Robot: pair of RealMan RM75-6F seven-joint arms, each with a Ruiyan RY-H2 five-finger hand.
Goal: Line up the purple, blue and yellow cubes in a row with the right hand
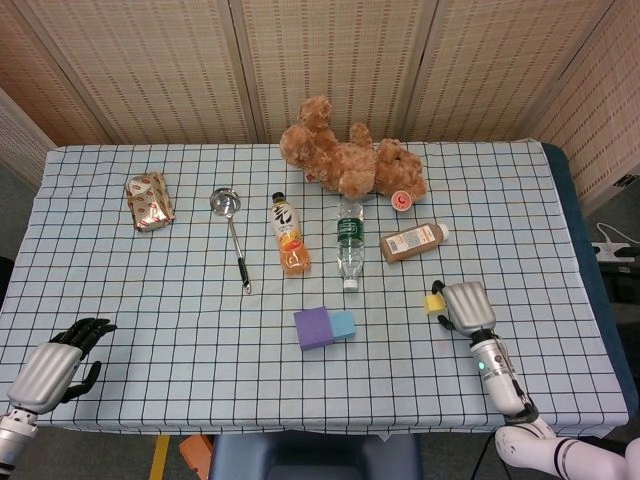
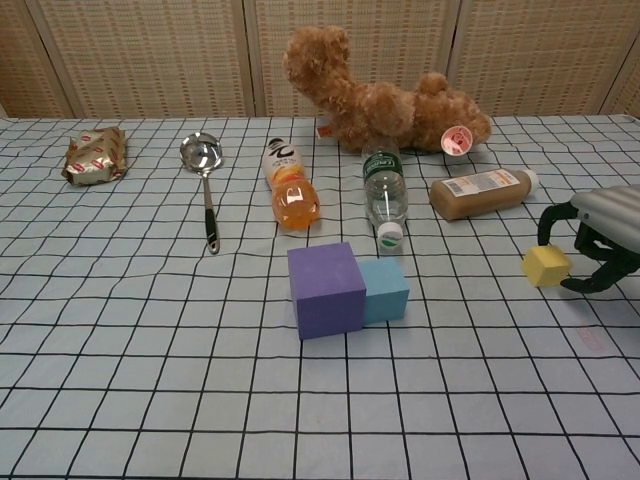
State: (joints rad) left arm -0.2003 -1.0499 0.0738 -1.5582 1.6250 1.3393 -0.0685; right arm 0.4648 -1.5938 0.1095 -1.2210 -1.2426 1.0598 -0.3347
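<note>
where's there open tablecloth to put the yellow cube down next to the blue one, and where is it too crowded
Bare cloth runs from the blue cube to the yellow cube by the right robot hand, and across the near edge below the purple cube. Crowded: just behind the cubes, where the water bottle, orange drink bottle and brown bottle lie.

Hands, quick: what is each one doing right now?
Left hand: holding nothing, fingers loosely curled; open or shut cannot be told.
Right hand: open, fingers arched beside the yellow cube, not gripping it.

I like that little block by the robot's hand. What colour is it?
Yellow. The cube shows best in the chest view.
</note>
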